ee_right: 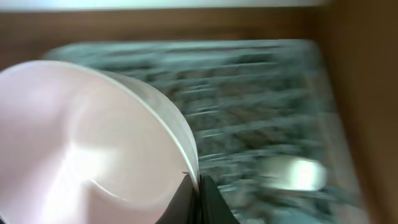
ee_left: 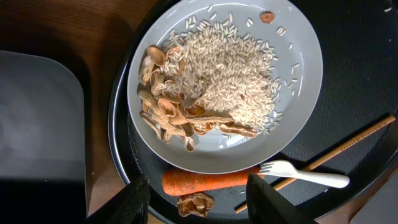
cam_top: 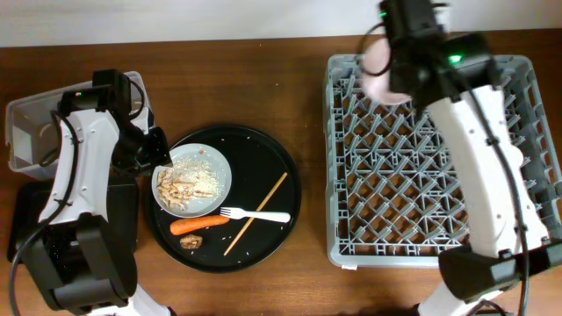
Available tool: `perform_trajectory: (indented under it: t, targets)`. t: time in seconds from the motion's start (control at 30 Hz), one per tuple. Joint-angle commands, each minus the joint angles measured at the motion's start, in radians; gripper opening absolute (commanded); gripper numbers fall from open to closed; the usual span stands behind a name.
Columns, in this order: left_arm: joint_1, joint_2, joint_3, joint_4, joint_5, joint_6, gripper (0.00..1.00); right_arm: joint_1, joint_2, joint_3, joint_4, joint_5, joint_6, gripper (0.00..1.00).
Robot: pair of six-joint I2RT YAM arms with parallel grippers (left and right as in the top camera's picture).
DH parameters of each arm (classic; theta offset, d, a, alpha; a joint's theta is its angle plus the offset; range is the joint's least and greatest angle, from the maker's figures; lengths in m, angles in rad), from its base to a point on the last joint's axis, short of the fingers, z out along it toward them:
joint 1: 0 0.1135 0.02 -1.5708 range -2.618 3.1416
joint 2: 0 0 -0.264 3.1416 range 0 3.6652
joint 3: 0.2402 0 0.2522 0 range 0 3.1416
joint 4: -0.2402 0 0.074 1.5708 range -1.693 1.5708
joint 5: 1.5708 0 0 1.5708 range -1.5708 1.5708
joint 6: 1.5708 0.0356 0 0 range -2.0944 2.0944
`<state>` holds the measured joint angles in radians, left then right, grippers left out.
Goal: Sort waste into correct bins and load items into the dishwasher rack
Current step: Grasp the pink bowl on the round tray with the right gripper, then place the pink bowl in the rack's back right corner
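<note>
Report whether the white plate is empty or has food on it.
Not empty. The white plate holds white rice and a pile of beige scraps; the carrot lies off it, on the black tray.

Brown wooden table (cam_top: 263, 79), 1 large round black tray (cam_top: 256, 151) resting on it left of centre

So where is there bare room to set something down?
Bare table between the round black tray and the grey rack; also the rack's front-left rows. Crowded: the tray, with plate, carrot, fork, chopstick.
</note>
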<state>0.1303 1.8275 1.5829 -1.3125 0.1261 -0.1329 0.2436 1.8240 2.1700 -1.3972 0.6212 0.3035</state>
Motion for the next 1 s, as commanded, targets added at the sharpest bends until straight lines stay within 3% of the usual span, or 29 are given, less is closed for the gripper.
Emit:
perform_trajectory:
  t: [0.0,0.17,0.37,0.73,0.97]
  targets:
    - [-0.001,0.011,0.004,0.002,-0.003,-0.012,0.50,-0.135,0.032,-0.036,-0.002,0.246,0.103,0.04]
    - [-0.001,0.011,0.004,0.003,-0.003,-0.012,0.50,-0.333,0.077,-0.135,0.038,0.377,0.212,0.04]
    - [-0.001,0.011,0.004,-0.002,0.008,-0.012,0.50,-0.443,0.172,-0.242,0.159,0.466,0.229,0.04]
    - [-0.004,0.011,0.004,-0.005,0.020,-0.013,0.50,-0.403,0.372,-0.270,0.209,0.469,0.230,0.04]
    - [-0.004,0.011,0.004,-0.006,0.019,-0.012,0.50,-0.295,0.378,-0.311,0.246,0.434,0.229,0.14]
